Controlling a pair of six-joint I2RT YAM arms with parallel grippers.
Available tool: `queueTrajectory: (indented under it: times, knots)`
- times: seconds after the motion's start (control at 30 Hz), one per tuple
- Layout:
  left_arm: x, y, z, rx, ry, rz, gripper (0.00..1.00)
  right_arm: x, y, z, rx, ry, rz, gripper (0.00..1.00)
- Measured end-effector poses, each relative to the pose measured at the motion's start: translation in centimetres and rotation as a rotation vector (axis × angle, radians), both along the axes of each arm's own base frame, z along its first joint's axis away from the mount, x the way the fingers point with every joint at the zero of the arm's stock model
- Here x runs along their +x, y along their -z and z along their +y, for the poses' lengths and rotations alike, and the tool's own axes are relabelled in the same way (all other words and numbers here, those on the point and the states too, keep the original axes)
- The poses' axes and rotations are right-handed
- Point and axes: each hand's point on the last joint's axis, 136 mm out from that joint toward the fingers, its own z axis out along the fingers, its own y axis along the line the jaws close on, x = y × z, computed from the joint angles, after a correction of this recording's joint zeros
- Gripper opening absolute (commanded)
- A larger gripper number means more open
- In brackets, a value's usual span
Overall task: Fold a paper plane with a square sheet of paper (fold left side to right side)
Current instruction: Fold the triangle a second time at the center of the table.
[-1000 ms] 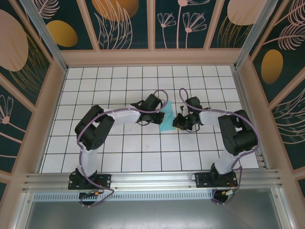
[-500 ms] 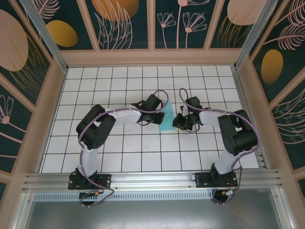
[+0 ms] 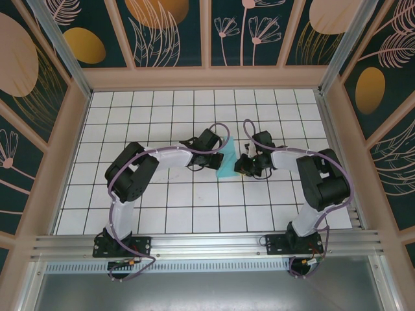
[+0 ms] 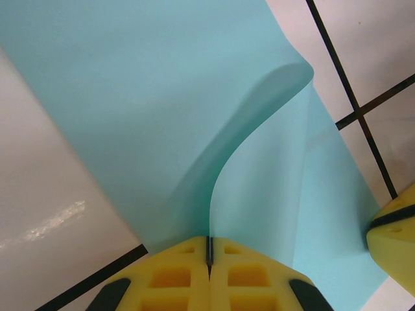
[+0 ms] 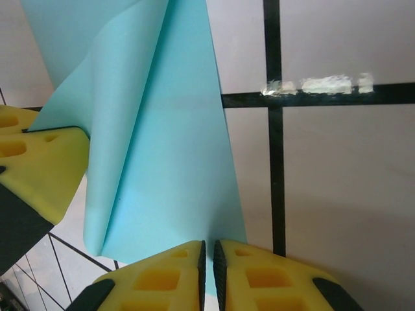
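While the fold is judged to be only partly made, the turquoise-blue square sheet of thin paper is seen from above as a narrow doubled strip between the left gripper and the right gripper, which are close together. Bare white grid-tiled table lies on every side of both, and the pink side walls are well apart from them.

From the left wrist, the left gripper is seen pressed together, with an edge of the sheet pinched in its seam. Ahead of the fingers the upper layer bulges in a soft curl (no crease is pressed flat yet).

From the right wrist, the right gripper is seen all but closed, the sheet's near corner lying loose under the fingers. A raised flap stands to its left, beside the other gripper's yellow finger. The flattening of this fold and the dart's nose and wings are judged to be left.
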Motion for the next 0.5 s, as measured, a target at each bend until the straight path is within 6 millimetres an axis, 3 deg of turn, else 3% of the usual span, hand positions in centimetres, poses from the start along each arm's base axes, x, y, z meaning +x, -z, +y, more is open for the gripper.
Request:
queueTrajectory:
  times: [0.3,0.5]
  knots:
    - [0.1,0.0,-0.1,-0.003,0.000,-0.002,0.00,1.0,-1.6,-0.9,0.020,0.041,-0.028,0.13]
    - [0.1,0.1,-0.1,-0.003,0.000,-0.002,0.00,3.3,-3.7,0.8,0.088,0.053,-0.082,0.10]
